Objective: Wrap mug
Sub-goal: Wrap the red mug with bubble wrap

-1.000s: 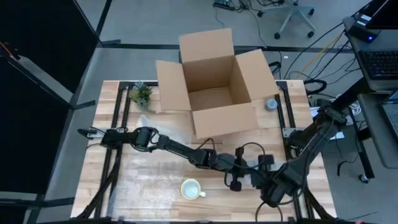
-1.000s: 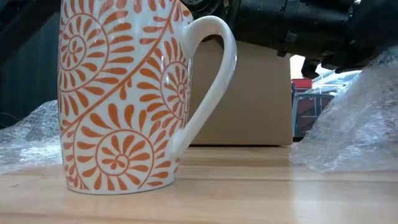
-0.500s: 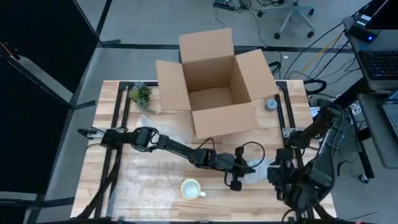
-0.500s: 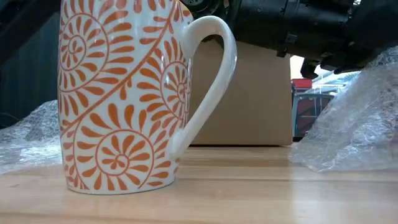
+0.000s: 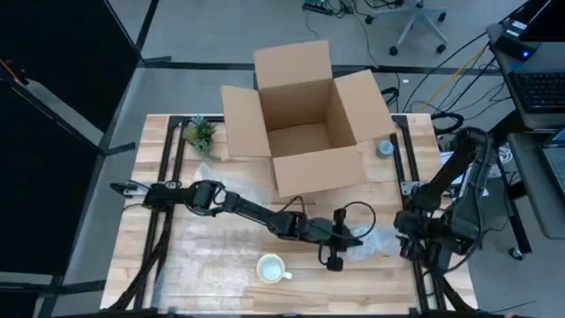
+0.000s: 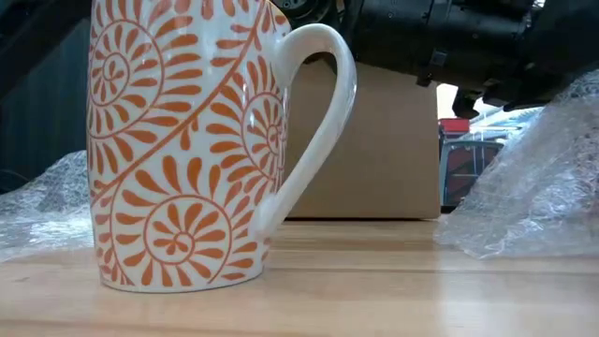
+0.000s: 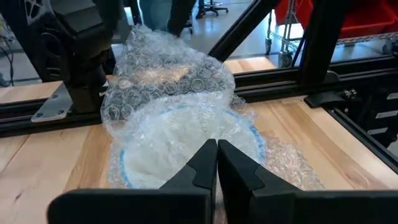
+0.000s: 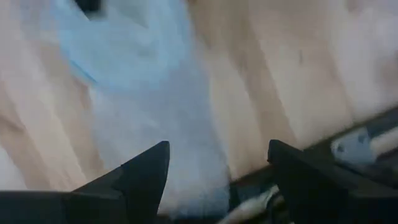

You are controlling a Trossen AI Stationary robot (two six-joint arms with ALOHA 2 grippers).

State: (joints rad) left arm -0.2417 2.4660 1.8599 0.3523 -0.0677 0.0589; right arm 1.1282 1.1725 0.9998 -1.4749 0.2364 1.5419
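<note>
The white mug (image 5: 271, 268) with orange leaf pattern (image 6: 187, 140) stands upright on the wooden table near its front edge, touched by nothing. Right of it lies a sheet of clear bubble wrap (image 5: 371, 243), crumpled and heaped up at its far side (image 7: 168, 81). My left gripper (image 5: 349, 240) reaches across the table's middle and is shut at the wrap's near edge (image 7: 216, 152). Over by the table's right edge my right gripper (image 5: 409, 237) stands open (image 8: 217, 171) above wood and wrap, with nothing between its fingers. My left gripper is shut on the bubble wrap's edge (image 7: 214, 134) nearest to it, pinched at the fingertips. The fingers come in about level from the table's left. One layer or several, I cannot tell. Most of the sheet rests on the table, slack, with its far part bunched upward.
An open cardboard box (image 5: 305, 124) stands at the table's far middle. A small green plant (image 5: 201, 134) sits at the far left, and a small grey round thing (image 5: 386, 147) sits right of the box. More wrap (image 6: 47, 201) lies left of the mug.
My right gripper has drawn away from the spot beside my left gripper toward the table's right edge, and its arm has swung back. The bubble wrap it was over now lies uncovered right of the left gripper. The mug has stayed put.
</note>
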